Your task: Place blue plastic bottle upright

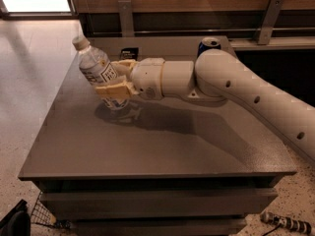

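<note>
One blue plastic bottle [96,65], clear-bodied with a white cap [79,42] and a white-and-dark printed label, is seen over the left rear part of the grey desk [147,146]. It is tilted, with the cap leaning up and to the left and the base pointing down towards the desk top. Whether the base touches the surface cannot be told; a shadow is cast directly beneath it.

The bottle is gripped around its lower half by the tool [116,77]. One cream finger is pressed against the near side and the other against the far side, so the tool is closed on the bottle.

Just behind the tool, a flat black packet [129,52] is laid near the desk's back edge. Further right, the top of a blue can [210,45] is visible, standing upright at the back edge and partly hidden by the white arm [246,87]. The arm is stretched in from the right edge of the view, low over the desk. Its shadow is thrown across the middle of the desk.
</note>
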`<state>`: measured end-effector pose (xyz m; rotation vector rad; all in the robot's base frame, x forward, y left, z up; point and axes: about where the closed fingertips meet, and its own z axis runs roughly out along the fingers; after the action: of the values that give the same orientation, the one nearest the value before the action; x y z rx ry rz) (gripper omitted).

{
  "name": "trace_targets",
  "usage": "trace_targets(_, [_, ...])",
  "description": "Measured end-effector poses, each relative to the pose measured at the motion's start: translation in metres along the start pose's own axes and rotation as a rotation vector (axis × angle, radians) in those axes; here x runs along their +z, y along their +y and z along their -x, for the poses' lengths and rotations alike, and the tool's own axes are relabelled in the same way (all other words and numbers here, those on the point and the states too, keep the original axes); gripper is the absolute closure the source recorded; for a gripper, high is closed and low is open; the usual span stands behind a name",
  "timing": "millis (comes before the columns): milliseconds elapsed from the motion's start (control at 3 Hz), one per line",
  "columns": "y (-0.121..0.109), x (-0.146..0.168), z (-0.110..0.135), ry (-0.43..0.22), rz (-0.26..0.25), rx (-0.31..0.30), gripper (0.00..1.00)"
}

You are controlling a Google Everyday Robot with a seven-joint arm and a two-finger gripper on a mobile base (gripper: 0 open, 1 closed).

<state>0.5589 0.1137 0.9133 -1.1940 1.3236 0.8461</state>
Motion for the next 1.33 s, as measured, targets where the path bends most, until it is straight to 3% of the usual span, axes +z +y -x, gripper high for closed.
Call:
trace_targets(333, [-0.003, 0.001, -0.002, -0.039, -0.010, 0.099, 1.00])
trace_targets(667, [-0.006, 0.000, -0.005, -0.064, -0.018, 0.161, 1.00])
trace_targets(1333, [0.000, -0.005, -0.023, -0.132, -0.043, 0.197, 0.99])
